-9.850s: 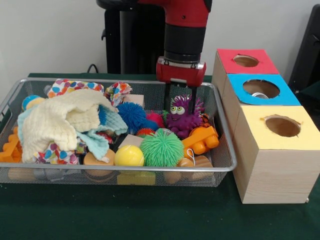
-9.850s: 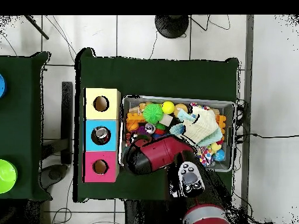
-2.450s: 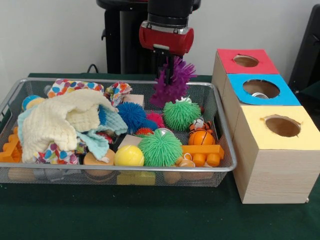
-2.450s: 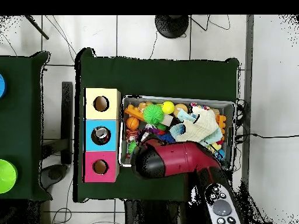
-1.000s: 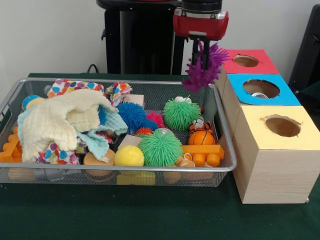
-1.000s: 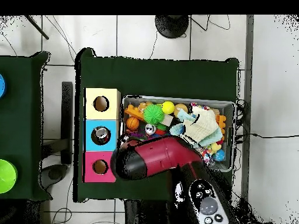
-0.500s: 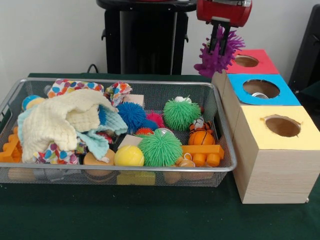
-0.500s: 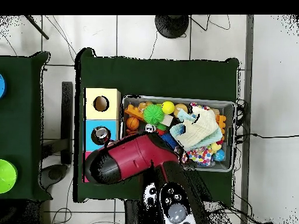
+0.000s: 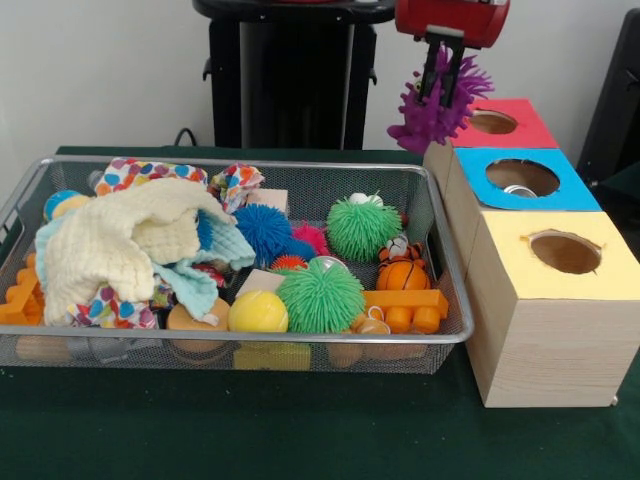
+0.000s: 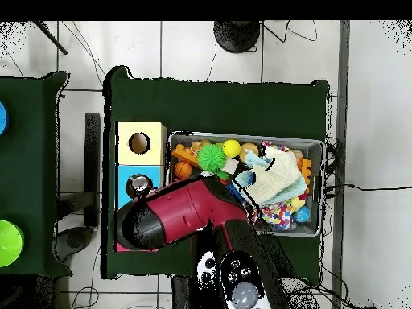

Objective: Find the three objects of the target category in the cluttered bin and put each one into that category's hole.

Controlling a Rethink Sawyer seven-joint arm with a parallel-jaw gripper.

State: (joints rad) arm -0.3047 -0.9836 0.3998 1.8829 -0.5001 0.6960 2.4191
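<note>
My gripper (image 9: 445, 68) hangs from the top of the front view, shut on a purple spiky toy (image 9: 436, 104). The toy dangles in the air just left of the red box (image 9: 520, 124), above that box's near corner and outside the wire bin (image 9: 440, 255). The red box's hole (image 9: 492, 121) lies a little to the toy's right. Two green spiky balls (image 9: 363, 226) (image 9: 322, 294) and a blue spiky ball (image 9: 264, 231) lie in the bin. In the overhead view the red arm (image 10: 189, 213) covers the red box and hides the gripper.
A blue box (image 9: 524, 182) and a yellow box (image 9: 563, 262) stand in a row with the red one, right of the bin. The bin also holds cloths (image 9: 130, 240), a yellow ball (image 9: 258, 312), an orange block (image 9: 405, 304) and a small basketball (image 9: 403, 274).
The gripper lifted the purple toy out of the bin and carried it right, to beside the red box. In the last half second it barely shifted.
</note>
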